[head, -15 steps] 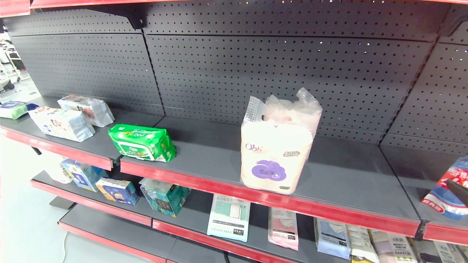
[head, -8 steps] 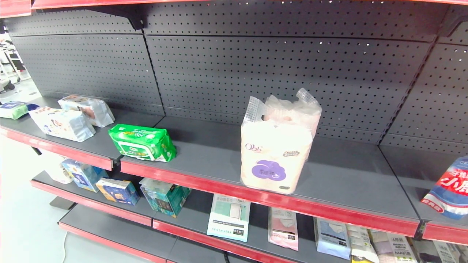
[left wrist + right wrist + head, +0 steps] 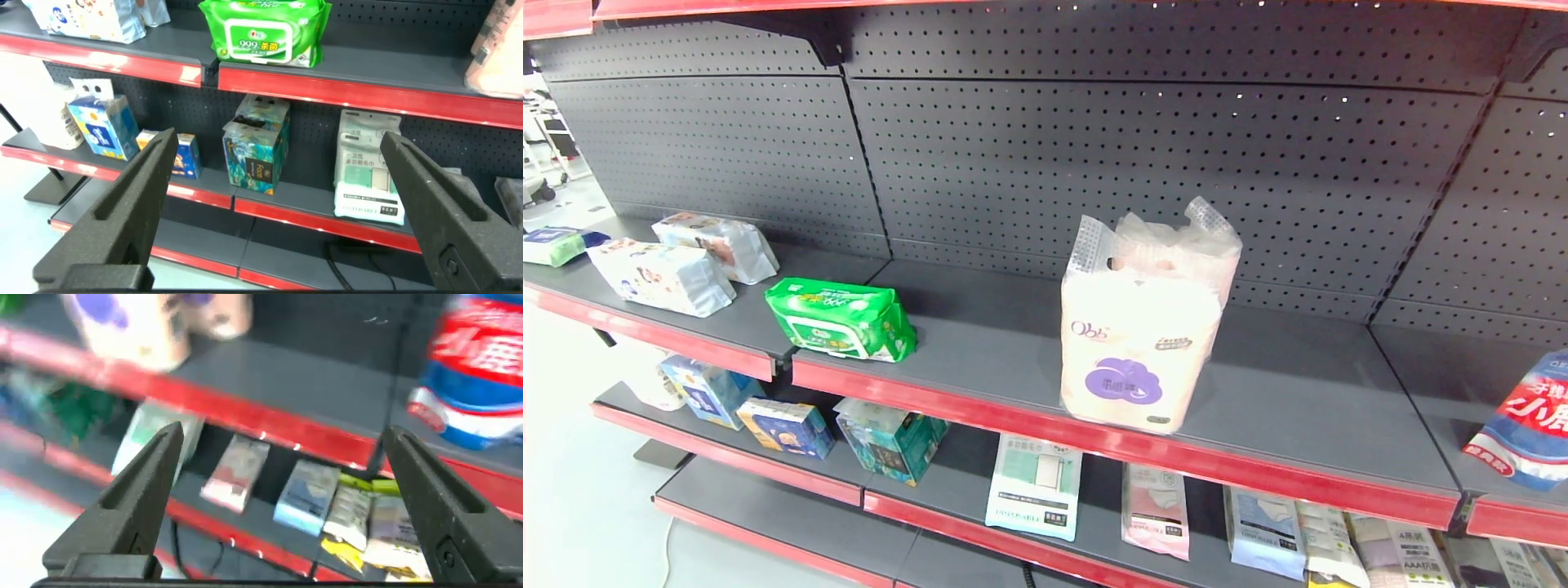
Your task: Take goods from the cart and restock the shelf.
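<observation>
The cream soft pack of tissue rolls with a purple cloud mark and a clear plastic carry handle [image 3: 1139, 343] stands upright on the dark grey metal shelf with a red front lip [image 3: 1298, 392]. It sits close to that lip with its printed face outward, which looks like a finished placement set for shoppers to read. Nothing grips it. The left gripper [image 3: 278, 212] hangs with its black fingers spread wide and nothing between them, facing the lower tiers. The right gripper [image 3: 278, 506] is likewise parted and bare, aimed at the shelf front, where the view is blurred. With both released, the next item probably has to come from the cart. At 9 o'clock from the tissue pack lies a bright green flat pack of wet wipes [image 3: 841, 318], and beyond it two white soft packs [image 3: 662, 276] lie on their sides. At 3 o'clock, well apart, a red, white and blue bag [image 3: 1531, 420] stands on the neighbouring bay. The broad bare board between them leaves room for more stock. Behind rises a black perforated back panel [image 3: 1135, 163]. On the tier toward 6 o'clock are a teal carton [image 3: 890, 441] and a white flat packet [image 3: 1035, 486]. Pale floor shows at 8 o'clock.
</observation>
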### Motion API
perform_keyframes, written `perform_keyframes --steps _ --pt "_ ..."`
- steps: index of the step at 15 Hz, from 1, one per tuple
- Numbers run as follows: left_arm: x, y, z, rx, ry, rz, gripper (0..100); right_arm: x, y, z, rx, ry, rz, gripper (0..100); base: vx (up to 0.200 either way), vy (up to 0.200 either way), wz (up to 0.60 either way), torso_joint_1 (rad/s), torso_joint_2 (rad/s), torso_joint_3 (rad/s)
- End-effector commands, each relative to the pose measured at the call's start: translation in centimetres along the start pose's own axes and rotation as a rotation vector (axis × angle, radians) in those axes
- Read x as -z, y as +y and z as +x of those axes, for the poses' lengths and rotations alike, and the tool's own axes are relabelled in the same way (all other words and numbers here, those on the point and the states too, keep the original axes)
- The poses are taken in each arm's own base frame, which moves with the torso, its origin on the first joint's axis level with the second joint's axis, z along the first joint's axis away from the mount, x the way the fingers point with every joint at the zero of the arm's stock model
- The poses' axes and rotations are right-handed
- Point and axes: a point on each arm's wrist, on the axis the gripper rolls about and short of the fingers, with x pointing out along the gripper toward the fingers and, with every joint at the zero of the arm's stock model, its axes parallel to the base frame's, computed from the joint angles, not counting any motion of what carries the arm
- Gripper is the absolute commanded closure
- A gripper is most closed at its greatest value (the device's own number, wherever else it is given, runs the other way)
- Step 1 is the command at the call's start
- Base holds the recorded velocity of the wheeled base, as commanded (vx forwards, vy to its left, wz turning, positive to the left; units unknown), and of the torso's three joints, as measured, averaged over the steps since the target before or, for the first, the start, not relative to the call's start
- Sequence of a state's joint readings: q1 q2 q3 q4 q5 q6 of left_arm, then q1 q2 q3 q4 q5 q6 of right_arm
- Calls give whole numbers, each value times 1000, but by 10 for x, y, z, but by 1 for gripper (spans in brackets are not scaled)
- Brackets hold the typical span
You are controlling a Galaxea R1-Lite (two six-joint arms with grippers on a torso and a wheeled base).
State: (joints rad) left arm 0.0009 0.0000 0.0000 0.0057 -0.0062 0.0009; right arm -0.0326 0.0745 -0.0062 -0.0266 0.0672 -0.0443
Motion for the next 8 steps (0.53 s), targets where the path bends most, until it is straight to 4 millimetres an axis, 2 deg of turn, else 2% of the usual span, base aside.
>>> perform_keyframes --steps 1,8 --pt "0 0 0 -1 0 -1 0 7 -2 -5 55 -31 33 0 0 0 0 0 0 0" --pt "0 0 0 1 0 1 0 6 -2 -5 43 -33 35 0 0 0 0 0 0 0"
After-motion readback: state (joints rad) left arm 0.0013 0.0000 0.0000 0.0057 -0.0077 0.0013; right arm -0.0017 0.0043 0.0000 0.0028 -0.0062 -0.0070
